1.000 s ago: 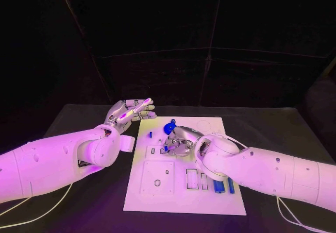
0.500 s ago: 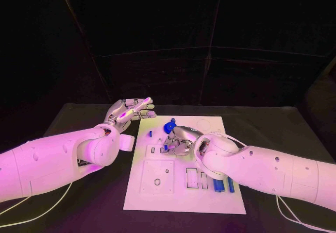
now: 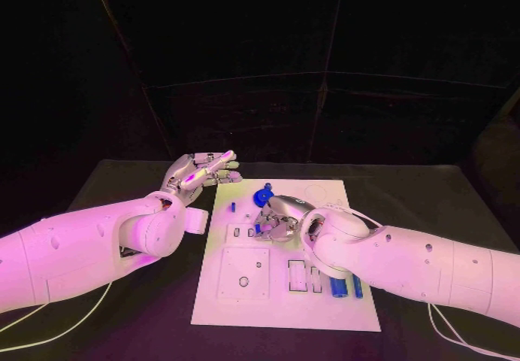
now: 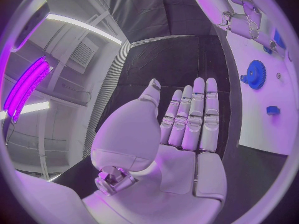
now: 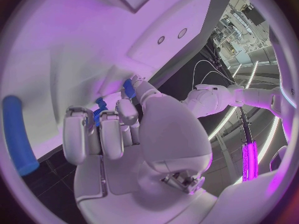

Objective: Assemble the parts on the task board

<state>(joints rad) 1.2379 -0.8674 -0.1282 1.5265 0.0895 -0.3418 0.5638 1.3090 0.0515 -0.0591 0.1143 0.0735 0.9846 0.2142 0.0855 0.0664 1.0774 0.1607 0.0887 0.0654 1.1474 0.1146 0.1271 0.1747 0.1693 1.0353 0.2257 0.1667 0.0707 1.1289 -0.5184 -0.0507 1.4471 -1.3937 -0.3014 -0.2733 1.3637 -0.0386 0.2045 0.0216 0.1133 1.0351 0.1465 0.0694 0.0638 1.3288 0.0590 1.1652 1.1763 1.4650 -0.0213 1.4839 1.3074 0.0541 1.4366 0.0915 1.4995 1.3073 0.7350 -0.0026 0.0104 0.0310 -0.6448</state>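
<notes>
Fingers (image 5: 102, 134) of right hand (image 3: 277, 218) curled on small blue part (image 5: 99, 109); no legible writing.

The right hand (image 3: 279, 218) covers part of the task board (image 3: 284, 304), hiding whatever its fingers touch

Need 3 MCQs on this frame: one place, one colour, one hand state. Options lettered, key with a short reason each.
1. Where does the round toothed gear sit?
A. On the far part of the white task board
B. On the black table beside the board
C. In the left hand

2. What colour are the two short rods at the board's near right edge?
A. Red
B. Blue
C. Yellow

3. How is the left hand?
A. Gripping a rod
B. Pressing on the board
C. Raised off the board's left edge, fingers straight, holding nothing

Key: 1 A, the gear lies flat on the board's far part. 2 B, both show blue. 3 C, the left wrist view shows a bare palm.
</notes>
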